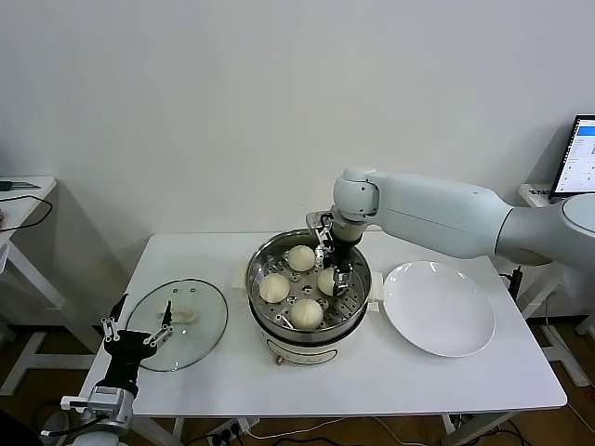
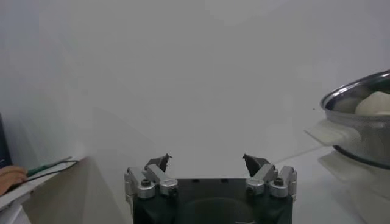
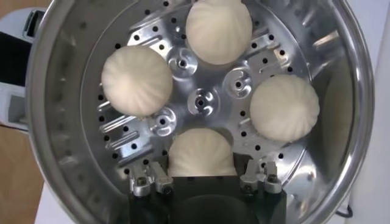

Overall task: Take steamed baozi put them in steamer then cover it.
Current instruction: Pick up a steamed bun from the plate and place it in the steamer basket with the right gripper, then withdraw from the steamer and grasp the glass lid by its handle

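Observation:
Several cream-white baozi lie on the perforated tray of the steel steamer (image 1: 257, 271), among them ones at the back (image 1: 300, 257), left (image 1: 274, 287) and front (image 1: 306, 313). My right gripper (image 1: 337, 276) reaches down into the pot. It is closed on the right-hand baozi (image 3: 201, 153), which rests on the tray with a finger against each side. The other baozi (image 3: 218, 29) (image 3: 136, 81) (image 3: 284, 109) ring the tray centre. The glass cover (image 1: 191, 344) lies flat on the table left of the steamer. My left gripper (image 1: 139, 327) hangs open and empty by the cover's near-left edge.
An empty white plate (image 1: 437, 307) lies right of the steamer. A side table (image 1: 19, 195) with cables stands far left and a monitor (image 1: 581, 153) far right. In the left wrist view the steamer (image 2: 359, 131) shows at the edge, beyond the left gripper (image 2: 207, 161).

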Motion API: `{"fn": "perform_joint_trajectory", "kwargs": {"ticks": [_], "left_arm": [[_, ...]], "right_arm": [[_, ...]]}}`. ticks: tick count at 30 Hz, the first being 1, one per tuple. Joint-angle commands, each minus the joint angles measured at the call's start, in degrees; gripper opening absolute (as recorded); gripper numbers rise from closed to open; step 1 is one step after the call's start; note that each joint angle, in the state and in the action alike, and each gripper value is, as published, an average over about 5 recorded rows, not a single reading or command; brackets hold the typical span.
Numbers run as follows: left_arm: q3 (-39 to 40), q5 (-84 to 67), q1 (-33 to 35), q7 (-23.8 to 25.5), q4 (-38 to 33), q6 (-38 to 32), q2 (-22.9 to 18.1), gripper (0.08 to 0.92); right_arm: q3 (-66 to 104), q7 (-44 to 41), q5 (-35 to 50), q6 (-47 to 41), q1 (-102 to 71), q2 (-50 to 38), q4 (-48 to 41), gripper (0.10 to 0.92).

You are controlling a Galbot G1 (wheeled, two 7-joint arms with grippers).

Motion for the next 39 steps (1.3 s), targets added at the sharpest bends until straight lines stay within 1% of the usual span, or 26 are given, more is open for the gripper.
{"fn": "perform_joint_trajectory", "kwargs": {"ticks": [1,4,6,14,17,20,22,27,32,35,37,39], "left_arm": [[0.1,0.2,0.2,0.0,-0.1,0.0,0.0,0.823],[0.2,0.4,0.3,0.0,-0.2,0.0,0.0,0.823],[0.3,0.5,0.3,0.0,-0.3,0.1,0.0,0.823],[0.5,0.6,0.6,-0.1,-1.0,0.3,0.1,0.823],[0.5,0.6,0.8,-0.2,-1.3,0.4,0.2,0.823],[0.5,0.6,0.8,-0.3,-1.4,0.7,0.3,0.823],[0.5,0.6,0.9,-0.4,-1.4,0.9,0.3,0.823],[0.8,0.5,0.8,-0.7,-1.8,1.6,0.5,0.823],[1.3,0.1,0.3,-0.6,-1.8,2.5,1.0,0.823],[1.4,0.0,-0.3,-0.2,-1.2,2.5,1.5,0.823],[1.6,-0.3,-0.9,-0.2,-0.7,2.4,1.6,0.823],[1.8,-0.7,-1.5,-0.5,-0.3,2.4,1.6,0.823]], "right_arm": [[2.3,-0.1,-0.3,0.2,-0.5,-0.8,-0.1,0.749],[2.4,-1.0,0.8,0.4,1.6,-2.6,0.9,0.804],[2.5,-1.8,2.1,0.7,3.7,-4.3,1.8,0.818],[7.6,-5.0,7.4,1.9,10.6,-14.8,4.5,0.823],[13.9,-4.6,7.3,2.2,7.9,-20.4,5.8,0.823],[26.7,-1.8,7.5,2.4,-0.4,-25.6,7.2,0.823],[35.5,2.8,9.1,3.3,-6.4,-28.9,8.3,0.823],[48.9,21.2,17.1,10.9,-19.5,-37.8,12.1,0.823],[68.7,36.7,24.2,17.6,-45.0,-45.4,19.6,0.823],[83.2,46.4,26.4,21.8,-62.8,-45.6,22.7,0.823],[95.6,51.8,26.9,24.3,-75.8,-43.3,24.5,0.823],[105.5,55.1,26.1,26.5,-87.4,-39.5,26.8,0.823]]}}
